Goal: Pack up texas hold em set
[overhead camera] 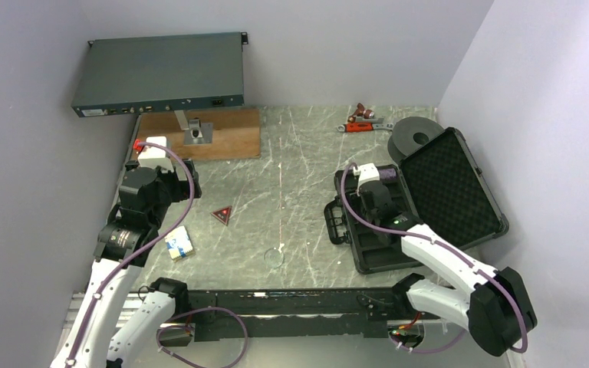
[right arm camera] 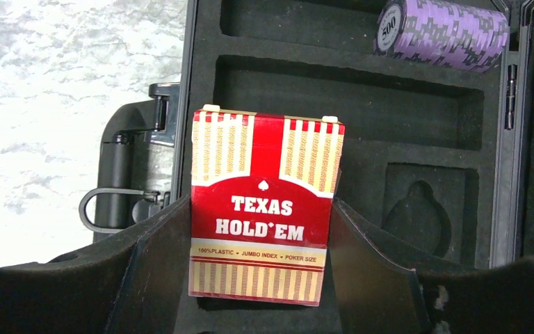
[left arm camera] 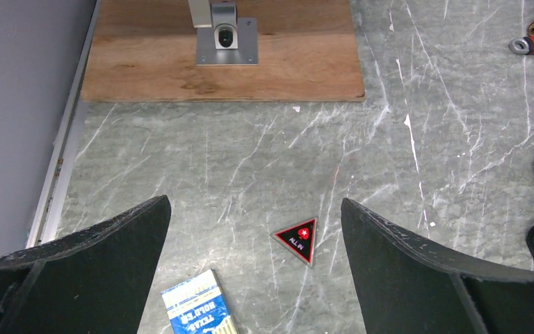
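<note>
While left pincer (left arm camera: 254, 212) gapes, right pincer (right arm camera: 261, 212) clamps red box (right arm camera: 267, 156).

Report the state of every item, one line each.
case, open, lid back
red card box, held over case foam
purple chip stack, in foam slot
blue-white card box, on table, unpacked
red triangle, flat on table
clear disc, flat on table
left pincer, open, empty
right pincer, shut on red card box
</note>
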